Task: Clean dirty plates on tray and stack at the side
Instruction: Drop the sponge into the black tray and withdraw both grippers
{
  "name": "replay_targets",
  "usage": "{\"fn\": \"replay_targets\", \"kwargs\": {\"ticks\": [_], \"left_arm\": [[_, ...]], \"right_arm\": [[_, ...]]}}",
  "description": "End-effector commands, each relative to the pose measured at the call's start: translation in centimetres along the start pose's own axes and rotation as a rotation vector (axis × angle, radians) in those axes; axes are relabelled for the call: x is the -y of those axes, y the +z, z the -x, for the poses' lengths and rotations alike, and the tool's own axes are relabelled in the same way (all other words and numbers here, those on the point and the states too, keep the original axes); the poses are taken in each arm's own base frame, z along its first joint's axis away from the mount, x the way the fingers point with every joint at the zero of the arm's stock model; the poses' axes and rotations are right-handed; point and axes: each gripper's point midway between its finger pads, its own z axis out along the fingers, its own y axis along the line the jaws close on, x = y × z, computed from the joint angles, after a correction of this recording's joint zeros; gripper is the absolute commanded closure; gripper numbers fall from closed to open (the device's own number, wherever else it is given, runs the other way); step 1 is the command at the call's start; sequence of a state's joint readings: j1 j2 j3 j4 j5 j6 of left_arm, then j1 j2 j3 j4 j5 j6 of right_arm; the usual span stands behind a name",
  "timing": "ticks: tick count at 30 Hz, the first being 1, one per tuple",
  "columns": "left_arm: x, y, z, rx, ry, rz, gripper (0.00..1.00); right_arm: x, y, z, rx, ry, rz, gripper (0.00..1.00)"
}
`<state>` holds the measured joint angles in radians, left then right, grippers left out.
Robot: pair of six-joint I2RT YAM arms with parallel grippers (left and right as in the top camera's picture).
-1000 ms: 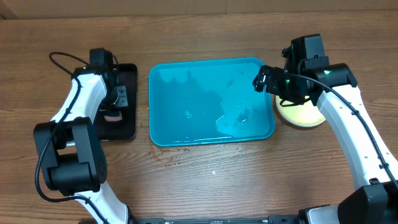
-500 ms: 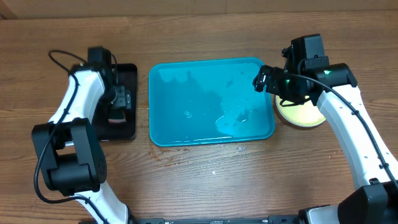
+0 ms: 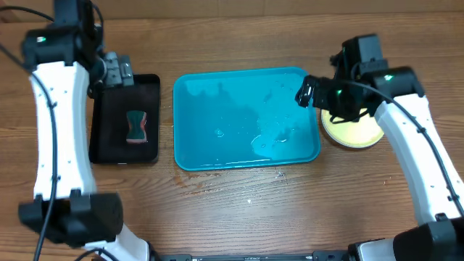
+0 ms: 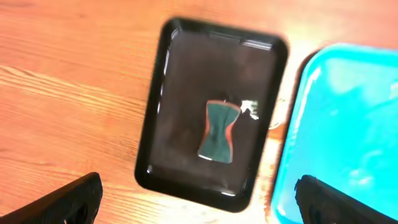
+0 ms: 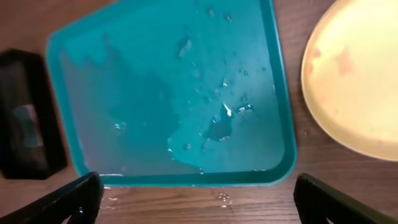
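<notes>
On the table (image 3: 239, 210), a few water drops lie in front of the tray (image 3: 217, 94). The tray holds no plates and is wet, with a puddle toward its right end. Risk: if I bump the rim, more water slops onto the wood. It sits under and left of my right gripper (image 5: 199, 205), and right of my left gripper (image 4: 199, 208). The black tray (image 4: 174, 124) is straight below my left gripper, well under it. The plates (image 3: 355, 134) are stacked beside the tray, just right of my right gripper, yellow-green on top; I can't read the count. Risk: the top plate shows faint pinkish marks, maybe leftover smear, so the stack may not be clean. The sponge (image 4: 219, 130) lies loose in the black tray. Both grippers have fingers spread wide and hold nothing.
</notes>
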<state>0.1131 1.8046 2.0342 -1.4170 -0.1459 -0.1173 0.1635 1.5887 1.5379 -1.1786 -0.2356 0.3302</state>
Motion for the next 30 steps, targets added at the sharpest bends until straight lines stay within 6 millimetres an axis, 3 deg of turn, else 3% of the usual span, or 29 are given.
{"fn": "replay_targets", "kwargs": {"ticks": [1,8,13,20,24,30], "left_arm": [[0.5,-3.6,0.5,0.084,-0.062,-0.056,0.0],[0.4,-4.1,0.5,0.097,-0.064,-0.059,0.01],[0.4,-4.0,0.5,0.093,-0.063,-0.058,0.0],[0.3,-3.9,0.5,0.093,-0.065,-0.058,0.0],[0.3,-3.9,0.5,0.093,-0.065,-0.058,0.0],[0.3,-3.9,0.5,0.093,-0.065,-0.058,0.0]], "right_arm": [[-2.2,-3.9,2.0,0.08,-0.102,0.05,0.0],[-3.6,-9.7,2.0,0.123,-0.136,0.049,0.0],[-3.8,-12.0,0.9,0.115,-0.13,0.046,0.0],[-4.8,-18.3,-1.0,0.204,-0.154,0.081,0.0],[-7.8,-21.8,-3.5,0.223,-0.197,0.269,0.0],[-8.3,-23.8,-5.1,0.264,-0.23,0.317,0.0]]}}
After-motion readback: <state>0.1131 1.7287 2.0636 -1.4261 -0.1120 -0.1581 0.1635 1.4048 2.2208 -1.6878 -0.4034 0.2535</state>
